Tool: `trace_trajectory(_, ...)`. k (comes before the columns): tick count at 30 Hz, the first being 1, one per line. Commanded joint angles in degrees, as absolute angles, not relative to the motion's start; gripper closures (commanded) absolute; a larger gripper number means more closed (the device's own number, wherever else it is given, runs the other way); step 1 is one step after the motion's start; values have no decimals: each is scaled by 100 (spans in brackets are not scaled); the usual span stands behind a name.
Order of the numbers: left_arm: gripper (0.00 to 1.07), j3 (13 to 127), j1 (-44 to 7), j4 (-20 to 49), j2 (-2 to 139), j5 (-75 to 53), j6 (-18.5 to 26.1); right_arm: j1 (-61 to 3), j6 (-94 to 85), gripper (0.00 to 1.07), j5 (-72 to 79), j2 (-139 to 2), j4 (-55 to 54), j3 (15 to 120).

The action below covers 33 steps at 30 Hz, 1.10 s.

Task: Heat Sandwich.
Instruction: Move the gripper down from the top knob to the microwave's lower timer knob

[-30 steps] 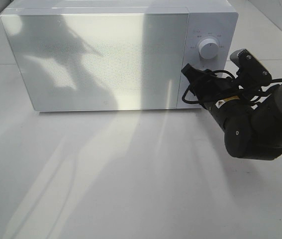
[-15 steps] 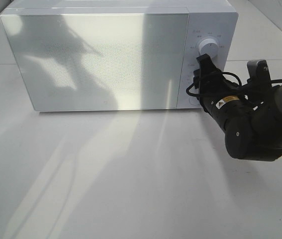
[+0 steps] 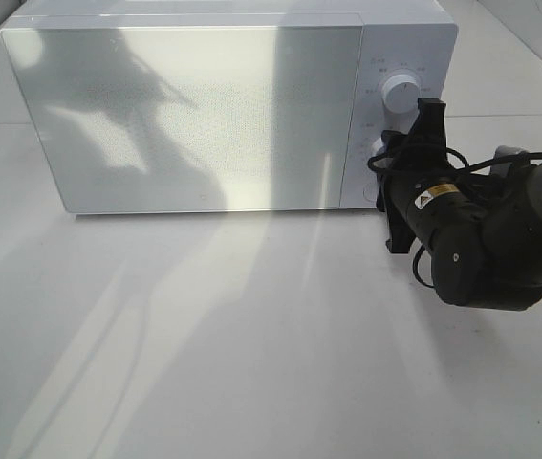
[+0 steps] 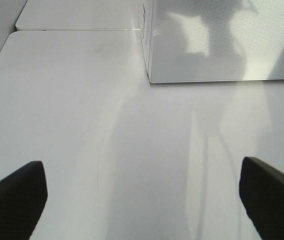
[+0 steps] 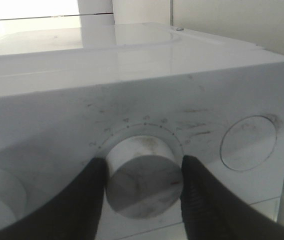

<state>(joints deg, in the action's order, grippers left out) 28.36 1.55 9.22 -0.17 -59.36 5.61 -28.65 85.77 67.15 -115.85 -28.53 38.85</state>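
The white microwave stands at the back with its door closed. The sandwich is out of view. My right gripper is at the control panel, below the upper dial. In the right wrist view both fingers press the sides of the lower dial, so my right gripper is shut on it. My left gripper hangs open over the bare table with nothing between its black fingers. It does not show in the exterior view.
A round push button sits on the panel beside the gripped dial. The white tabletop stretches in front of the microwave, and the microwave's left corner shows in the left wrist view.
The right wrist has rolled clockwise at the control panel, its black finger rail swinging from slanted to nearly upright. The left gripper has not moved.
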Motion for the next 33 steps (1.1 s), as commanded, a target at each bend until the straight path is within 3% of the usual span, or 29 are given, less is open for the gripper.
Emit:
trace_trajectory(1,8,2819,160,963,-178,-5884,533,-2871,9248,91,7781,-11539,-2859,3971)
trace_trajectory(25,8,2819,160,963,-178,-5884,533,-2871,9293,84,7781,-11539,-2722,3971)
trace_trajectory(33,8,2819,160,963,-178,-5884,533,-2871,9179,63,7781,-11539,-2636,3971)
